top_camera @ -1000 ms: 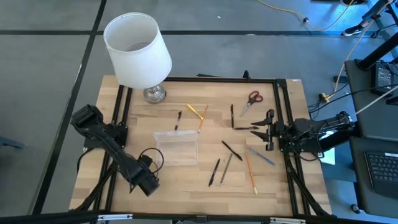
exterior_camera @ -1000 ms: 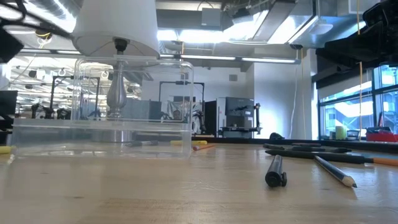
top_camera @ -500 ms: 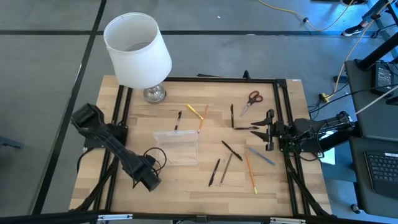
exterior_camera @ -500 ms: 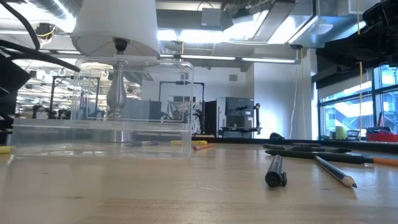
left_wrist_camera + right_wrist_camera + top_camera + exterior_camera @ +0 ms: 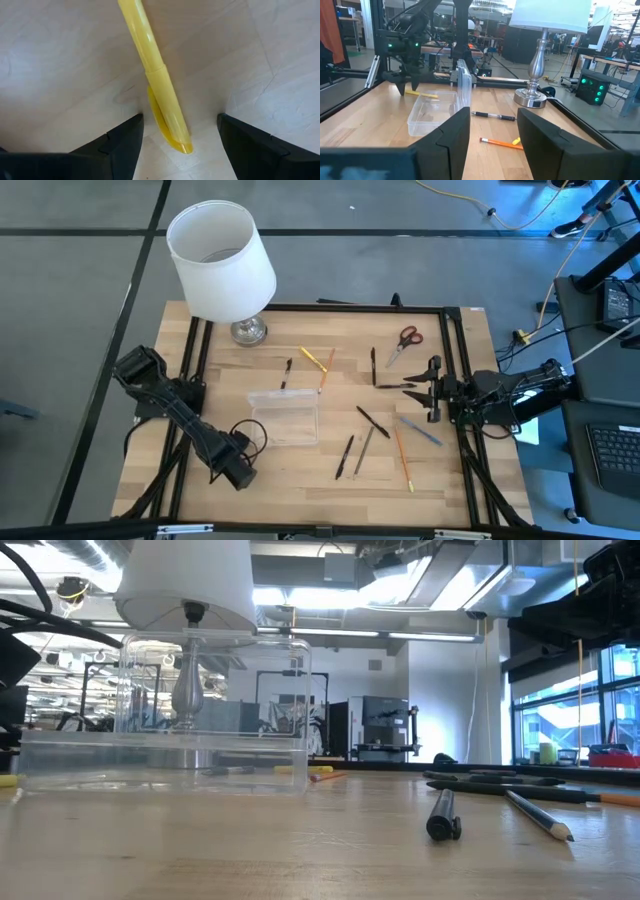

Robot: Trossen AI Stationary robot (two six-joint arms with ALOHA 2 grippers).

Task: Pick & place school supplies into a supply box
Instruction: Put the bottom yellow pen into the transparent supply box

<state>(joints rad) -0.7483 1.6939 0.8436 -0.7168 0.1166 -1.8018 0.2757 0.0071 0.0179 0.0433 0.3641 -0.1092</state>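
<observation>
Yellow pen (image 5: 160, 85) lies flat on the wooden table (image 5: 300, 485), just off the front-left corner of the clear box (image 5: 270, 397). The left gripper (image 5: 179, 122) is down over it, fingers (image 5: 125, 140) spread wide, one on each side of the barrel, nothing pinched yet.

Doing this pick well, as I read it:
- The jaws straddle the pen near its clip end, not mid-barrel. I'd shift toward the middle first, otherwise it will probably droop once lifted.
- The pen runs at a slant across the gap. Turn the wrist so the pads meet the barrel square (round plastic rolls out of a skewed pinch).
- Bring the tips right down to the wood before closing, then close slowly.
- The carry is short. Line the pen up with the box's long side before letting go, since it looks like an easy lengthwise fit.

The right gripper (image 5: 432, 390) waits at the table's right edge, fingers partly apart and empty.

Count from the overhead view:
- Pens and pencils lying loose: ten (five black, two orange, one yellow, one grey, one grey-blue).
- Plus the yellow pen under the left gripper: eleven.
- Scissors (image 5: 404, 338): one pair, red handles.
- Box: one. I see nothing in it.
- Lamp (image 5: 220, 260): one.
</observation>
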